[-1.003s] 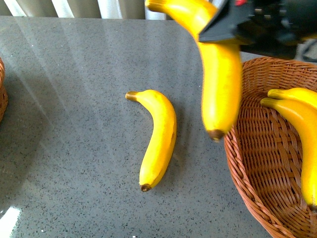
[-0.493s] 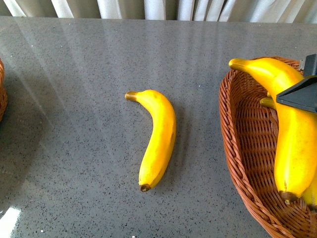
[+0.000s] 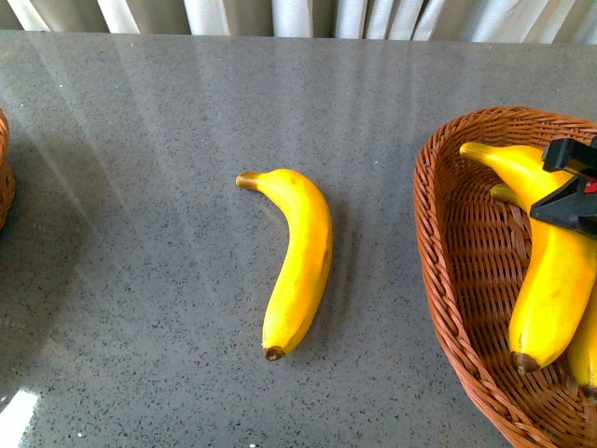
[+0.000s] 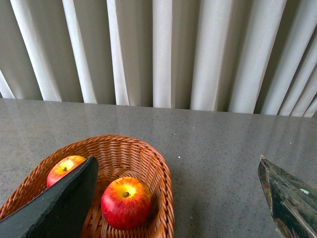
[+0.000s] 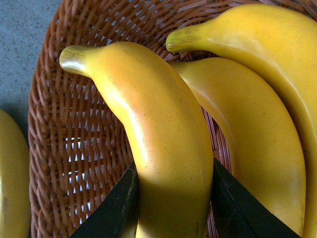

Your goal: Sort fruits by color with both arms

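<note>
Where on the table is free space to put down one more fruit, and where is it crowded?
The table is bare between the left basket and the lone banana, behind that banana toward the curtains, and in the strip beside the right basket. That basket is crowded: the held banana, in the right gripper, sits beside two more bananas.

Right gripper (image 5: 174,198) clamps a banana (image 5: 148,124).
The fruit is over a wicker basket (image 5: 64,148), seemingly touching two bananas (image 5: 247,134) alongside.
</note>
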You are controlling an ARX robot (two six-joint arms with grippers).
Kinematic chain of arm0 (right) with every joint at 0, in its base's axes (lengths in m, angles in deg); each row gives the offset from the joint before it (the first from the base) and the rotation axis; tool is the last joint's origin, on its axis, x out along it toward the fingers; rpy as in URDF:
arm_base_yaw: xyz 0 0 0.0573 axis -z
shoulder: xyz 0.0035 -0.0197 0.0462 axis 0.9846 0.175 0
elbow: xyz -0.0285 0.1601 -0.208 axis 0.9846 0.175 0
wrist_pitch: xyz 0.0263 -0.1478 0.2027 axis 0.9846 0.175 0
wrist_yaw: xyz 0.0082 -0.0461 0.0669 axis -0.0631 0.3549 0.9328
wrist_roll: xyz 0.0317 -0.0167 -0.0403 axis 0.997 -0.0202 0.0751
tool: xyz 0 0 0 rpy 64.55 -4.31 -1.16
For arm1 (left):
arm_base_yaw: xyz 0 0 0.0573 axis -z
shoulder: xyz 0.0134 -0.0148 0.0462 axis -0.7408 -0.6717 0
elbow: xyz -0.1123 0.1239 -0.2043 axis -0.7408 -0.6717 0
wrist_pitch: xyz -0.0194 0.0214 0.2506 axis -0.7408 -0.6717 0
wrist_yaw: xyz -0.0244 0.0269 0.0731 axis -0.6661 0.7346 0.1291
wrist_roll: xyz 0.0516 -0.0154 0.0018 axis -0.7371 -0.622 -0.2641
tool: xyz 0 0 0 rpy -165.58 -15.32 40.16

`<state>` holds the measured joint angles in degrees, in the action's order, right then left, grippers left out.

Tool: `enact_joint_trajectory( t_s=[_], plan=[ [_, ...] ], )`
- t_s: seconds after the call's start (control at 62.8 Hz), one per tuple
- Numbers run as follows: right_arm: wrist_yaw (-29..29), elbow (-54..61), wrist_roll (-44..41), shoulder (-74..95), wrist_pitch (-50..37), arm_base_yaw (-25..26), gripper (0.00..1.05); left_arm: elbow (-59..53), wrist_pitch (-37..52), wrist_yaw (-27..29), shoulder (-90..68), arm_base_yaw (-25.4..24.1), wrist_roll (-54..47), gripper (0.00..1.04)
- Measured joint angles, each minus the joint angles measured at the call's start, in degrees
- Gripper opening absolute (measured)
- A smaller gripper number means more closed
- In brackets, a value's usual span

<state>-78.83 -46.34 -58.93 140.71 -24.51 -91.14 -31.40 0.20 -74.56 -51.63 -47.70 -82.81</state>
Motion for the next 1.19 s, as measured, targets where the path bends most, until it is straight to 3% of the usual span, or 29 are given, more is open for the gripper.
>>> enact_joint_trajectory(
  t_s=[0.398,0.573,0.78,0.987,1.194],
  plan=[
    [1.73,-3.34,-0.52,-6.27,5.9,-2.19,0.97,0.0,0.0,0.0,0.0,0.0,0.0,0.96],
    [1.51,-7.15,4.9,-9.86,12.74,-11.41,0.96,0.0,0.0,0.0,0.0,0.0,0.0,0.96],
    [-1.03,-16.31,22.82,-0.81,17.97,-26.25,0.96,0.0,0.0,0.0,0.0,0.0,0.0,0.96],
    [-1.44,-21.42,33.53,7.15,18.34,-30.23,0.96,0.0,0.0,0.0,0.0,0.0,0.0,0.96],
    [-1.9,-24.94,38.21,12.61,18.56,-31.85,0.96,0.0,0.0,0.02,0.0,0.0,0.0,0.96]
  ],
)
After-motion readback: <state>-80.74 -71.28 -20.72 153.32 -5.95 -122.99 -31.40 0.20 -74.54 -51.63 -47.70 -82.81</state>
